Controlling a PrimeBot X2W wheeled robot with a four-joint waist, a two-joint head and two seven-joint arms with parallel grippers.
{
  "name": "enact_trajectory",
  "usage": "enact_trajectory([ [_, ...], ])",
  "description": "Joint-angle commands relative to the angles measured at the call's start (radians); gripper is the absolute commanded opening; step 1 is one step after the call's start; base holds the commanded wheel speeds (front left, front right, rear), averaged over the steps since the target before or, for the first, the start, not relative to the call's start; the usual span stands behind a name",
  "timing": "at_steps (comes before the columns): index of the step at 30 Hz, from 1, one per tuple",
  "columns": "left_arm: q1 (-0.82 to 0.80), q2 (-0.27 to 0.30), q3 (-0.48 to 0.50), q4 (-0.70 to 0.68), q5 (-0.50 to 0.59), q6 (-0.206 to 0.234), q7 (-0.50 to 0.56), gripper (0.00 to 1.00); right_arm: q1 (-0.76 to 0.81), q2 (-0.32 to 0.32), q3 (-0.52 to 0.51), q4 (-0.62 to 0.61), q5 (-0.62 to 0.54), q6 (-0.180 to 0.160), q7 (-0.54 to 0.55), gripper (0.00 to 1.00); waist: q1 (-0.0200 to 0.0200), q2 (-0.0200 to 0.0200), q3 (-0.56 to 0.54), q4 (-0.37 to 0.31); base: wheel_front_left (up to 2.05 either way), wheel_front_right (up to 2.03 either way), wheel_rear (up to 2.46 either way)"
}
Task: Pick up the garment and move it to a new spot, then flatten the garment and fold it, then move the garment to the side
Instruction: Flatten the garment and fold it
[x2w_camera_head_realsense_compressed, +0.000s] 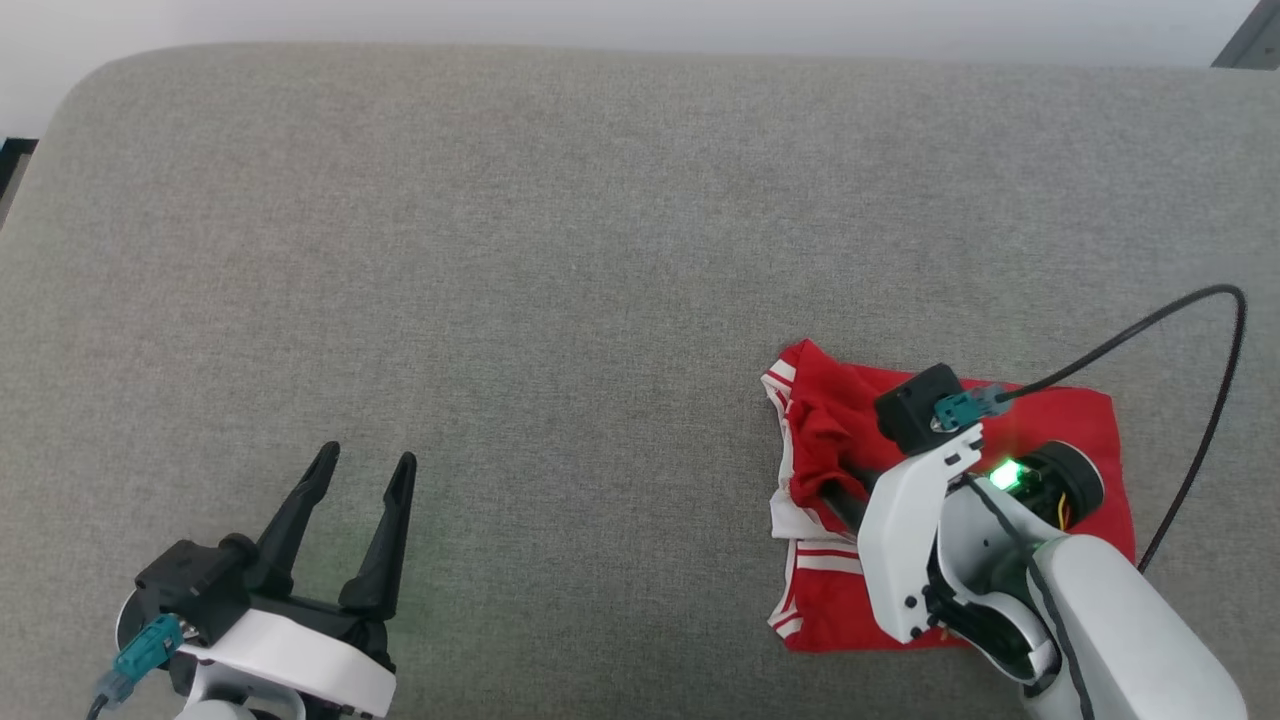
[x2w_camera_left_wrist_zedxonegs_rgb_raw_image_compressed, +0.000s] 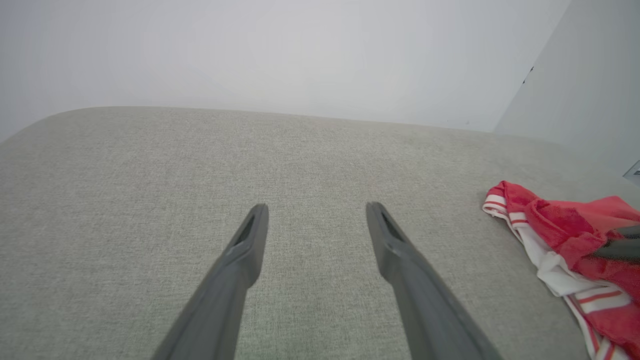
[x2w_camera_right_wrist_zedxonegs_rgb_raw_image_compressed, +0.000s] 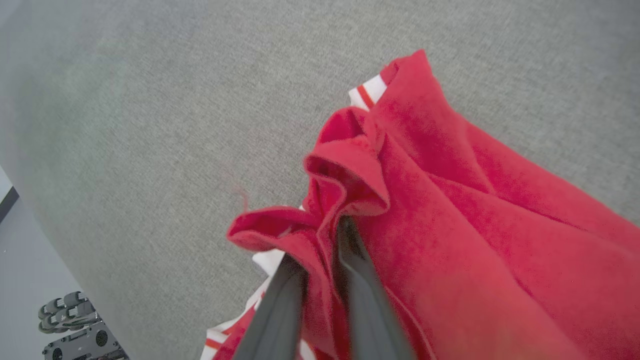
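The right gripper (x2w_camera_right_wrist_zedxonegs_rgb_raw_image_compressed: 320, 242), pinched nearly closed on a raised fold of the red jersey T-shirt with white striped trim (x2w_camera_head_realsense_compressed: 1060, 420), should probably drag low and slowly so the layers stay stacked; the left gripper (x2w_camera_head_realsense_compressed: 368, 458) gapes empty.

Glossy white arm shells (x2w_camera_head_realsense_compressed: 1110, 610) with black joints. The left end effector (x2w_camera_head_realsense_compressed: 367, 455) and right end effector (x2w_camera_right_wrist_zedxonegs_rgb_raw_image_compressed: 320, 245) have long, dark, tapered fingers (x2w_camera_left_wrist_zedxonegs_rgb_raw_image_compressed: 240, 265). Teal connectors (x2w_camera_head_realsense_compressed: 958, 409), a black cable (x2w_camera_head_realsense_compressed: 1215, 400), a green light (x2w_camera_head_realsense_compressed: 1005, 475).
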Motion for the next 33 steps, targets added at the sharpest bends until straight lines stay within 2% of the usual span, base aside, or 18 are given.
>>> enact_trajectory([
  [1, -0.007, 0.003, 0.002, 0.000, -0.003, 0.002, -0.005, 1.00, -0.012, 0.004, -0.001, 0.002, 0.009, -0.001, -0.014, 0.54, 0.0000, 0.0000, -0.004, -0.002, 0.00, 0.00, 0.00],
  [2, -0.002, 0.005, 0.005, 0.002, -0.006, 0.002, -0.005, 1.00, -0.014, 0.005, -0.007, 0.003, 0.015, -0.001, -0.023, 0.96, 0.0000, 0.0000, -0.009, -0.005, 0.00, 0.00, 0.00],
  [3, 0.004, 0.007, 0.008, 0.003, -0.007, 0.002, -0.005, 1.00, -0.013, 0.001, -0.011, -0.001, 0.021, -0.001, -0.031, 1.00, 0.0000, 0.0000, -0.015, -0.008, 0.00, 0.00, 0.00],
  [7, 0.023, 0.007, 0.021, 0.013, -0.008, 0.002, -0.005, 1.00, -0.004, -0.018, -0.028, -0.042, 0.048, -0.001, -0.048, 1.00, 0.0000, 0.0000, -0.041, -0.026, 0.00, 0.00, 0.00],
  [13, 0.045, 0.006, 0.024, 0.027, -0.013, 0.002, -0.005, 1.00, 0.017, -0.093, -0.064, -0.089, 0.082, -0.001, -0.126, 1.00, 0.0000, 0.0000, -0.084, -0.062, 0.00, 0.00, 0.00],
  [17, 0.049, -0.002, 0.022, 0.045, -0.022, 0.002, -0.005, 1.00, 0.030, -0.130, -0.104, -0.048, 0.103, -0.001, -0.255, 1.00, 0.0000, 0.0000, -0.110, -0.084, 0.00, 0.00, 0.00],
  [23, 0.053, -0.017, 0.028, 0.078, -0.043, 0.002, -0.005, 1.00, 0.050, -0.164, -0.127, 0.085, 0.093, -0.001, -0.545, 1.00, 0.0000, 0.0000, -0.144, -0.107, 0.00, 0.00, 0.00],
  [27, 0.063, -0.024, 0.047, 0.098, -0.043, 0.003, -0.005, 1.00, 0.070, -0.146, -0.162, 0.197, 0.017, -0.001, -0.729, 1.00, 0.0000, 0.0000, -0.171, -0.116, 0.00, 0.00, 0.00],
  [29, 0.075, -0.028, 0.061, 0.104, -0.031, 0.003, -0.005, 1.00, 0.092, -0.114, -0.197, 0.255, -0.018, -0.001, -0.820, 1.00, 0.0000, 0.0000, -0.191, -0.121, 0.00, 0.00, 0.00],
  [33, 0.106, -0.033, 0.088, 0.095, -0.017, 0.003, -0.005, 1.00, 0.131, -0.074, -0.247, 0.273, -0.068, -0.001, -0.872, 1.00, 0.0000, 0.0000, -0.207, -0.128, 0.00, 0.00, 0.00],
])
